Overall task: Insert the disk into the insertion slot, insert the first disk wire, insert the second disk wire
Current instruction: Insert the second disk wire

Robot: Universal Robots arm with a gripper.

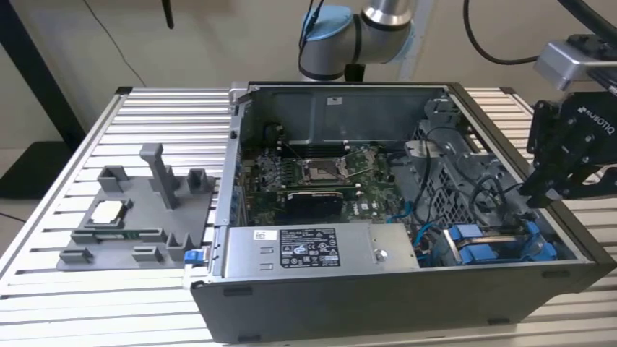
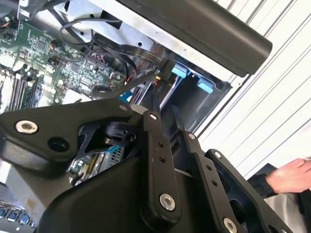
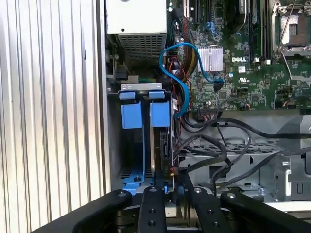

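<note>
The disk (image 3: 162,145) stands edge-on in the drive bay at the case's corner, its blue carrier tab (image 3: 160,114) at the far end. Beside it is another blue carrier (image 3: 131,115), dark inside. In the exterior view the blue carriers (image 1: 479,249) sit at the near right of the open case. My gripper (image 3: 167,180) hangs just above the disk's near edge with its fingers part open and nothing visible between them. It also appears in the exterior view (image 1: 533,201) and the second wrist view (image 2: 156,104). Loose black wires (image 3: 214,155) lie next to the bay.
A blue cable (image 3: 177,82) loops from the motherboard (image 1: 318,177) toward the bay. The grey power-supply box (image 1: 308,249) fills the case's front left part in the exterior view. A grey fixture (image 1: 135,217) with small parts lies on the slatted table at the exterior view's left. A person's hand (image 2: 291,177) is near the case.
</note>
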